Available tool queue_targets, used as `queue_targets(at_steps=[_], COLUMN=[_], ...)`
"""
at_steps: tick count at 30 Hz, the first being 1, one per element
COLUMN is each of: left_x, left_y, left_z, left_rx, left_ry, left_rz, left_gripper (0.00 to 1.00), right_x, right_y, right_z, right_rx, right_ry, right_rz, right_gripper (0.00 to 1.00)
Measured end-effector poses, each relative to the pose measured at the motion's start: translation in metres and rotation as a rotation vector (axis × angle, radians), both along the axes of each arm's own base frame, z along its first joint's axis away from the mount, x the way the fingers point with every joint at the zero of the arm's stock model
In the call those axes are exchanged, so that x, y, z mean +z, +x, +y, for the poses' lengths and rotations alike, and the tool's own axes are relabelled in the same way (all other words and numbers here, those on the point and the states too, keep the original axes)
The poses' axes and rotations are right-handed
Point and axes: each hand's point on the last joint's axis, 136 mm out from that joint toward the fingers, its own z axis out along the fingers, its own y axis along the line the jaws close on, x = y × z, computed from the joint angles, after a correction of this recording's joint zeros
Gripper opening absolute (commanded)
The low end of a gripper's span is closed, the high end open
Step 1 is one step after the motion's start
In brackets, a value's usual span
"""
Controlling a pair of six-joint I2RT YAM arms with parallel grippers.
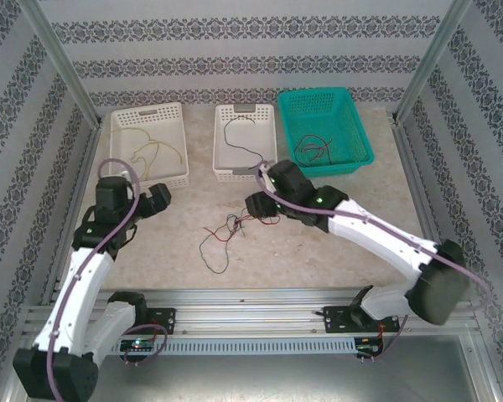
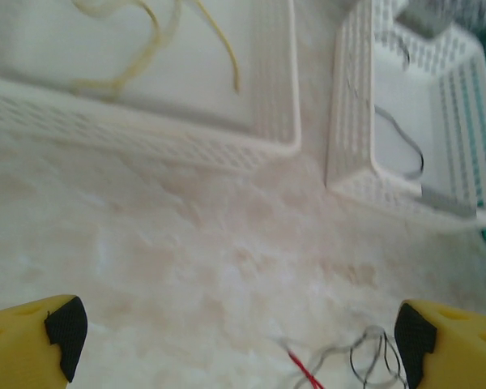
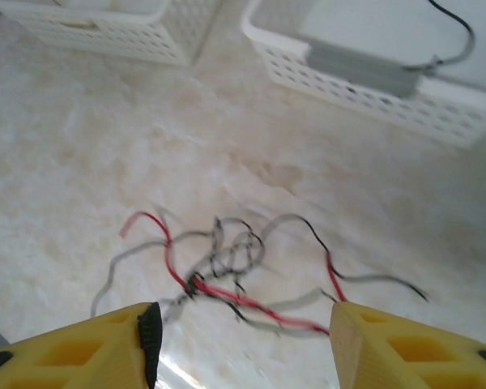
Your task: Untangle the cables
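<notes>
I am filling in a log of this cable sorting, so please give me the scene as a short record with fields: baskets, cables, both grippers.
left white basket: yellow cables inside
middle white basket: one dark cable inside
teal basket: thin cables, dark and reddish, inside
table: tangle of red and dark wires, in front of the baskets
left gripper: open, above bare table near the left white basket
right gripper: open, over the tangle, not closed on it
</notes>
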Motion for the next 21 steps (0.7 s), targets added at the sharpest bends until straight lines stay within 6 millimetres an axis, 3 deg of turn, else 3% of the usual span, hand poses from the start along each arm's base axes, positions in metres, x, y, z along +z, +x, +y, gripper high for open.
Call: queue_targets(at_steps=[6, 10, 17, 21], left_x=[-0.009, -0.011, -0.015, -0.017], left_y=[0.002, -0.001, -0.003, -0.004], left_z=[-0.053, -0.074, -0.081, -0.083], left_rx=[-0.188, -0.257, -0.281, -0.285], left_ry=[-0.024, -0.024, -0.019, -0.014], left_rz=[0.072, 0.086, 0.096, 0.100], left_gripper=[0.98, 0.98, 0.98, 0.97], right_x=[-0.054, -0.084, -0.104, -0.110], right_y=[-0.012, -0.013, 0.001, 0.009], right_z=[-0.040, -0.054, -0.067, -0.061], right_rx=[-0.074, -0.108, -0.156, -0.145], right_ry=[-0.091, -0.160, -0.140, -0.120], right_rz=[0.043, 0.059, 0.011, -0.008], right_gripper=[0.57, 0.57, 0.56, 0.52])
